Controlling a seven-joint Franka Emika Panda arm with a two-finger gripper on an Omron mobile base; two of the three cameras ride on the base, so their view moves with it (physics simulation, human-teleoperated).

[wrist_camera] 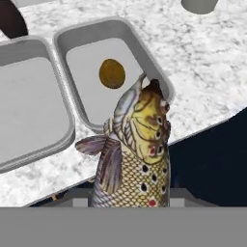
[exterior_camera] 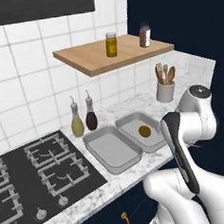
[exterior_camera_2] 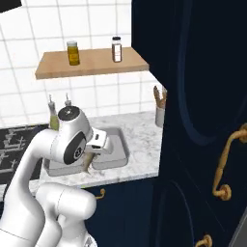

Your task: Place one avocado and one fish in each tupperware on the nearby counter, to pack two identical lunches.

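Inspection finds the pincer [wrist_camera: 129, 200] pinching the fish [wrist_camera: 132, 154], which hangs in the lower centre of the hand view with its long axis running up the frame, head toward the right-hand tupperware [wrist_camera: 154, 67]. That container lies just above the fish's head and already holds one avocado [wrist_camera: 112, 73]. The left-hand tupperware [wrist_camera: 29, 101], at the left edge, touches its twin and holds nothing. Both rest on the counter [wrist_camera: 212, 62]. Judgement: the fish sits over the counter's front edge; the coming move carries it forward, over the near rim.
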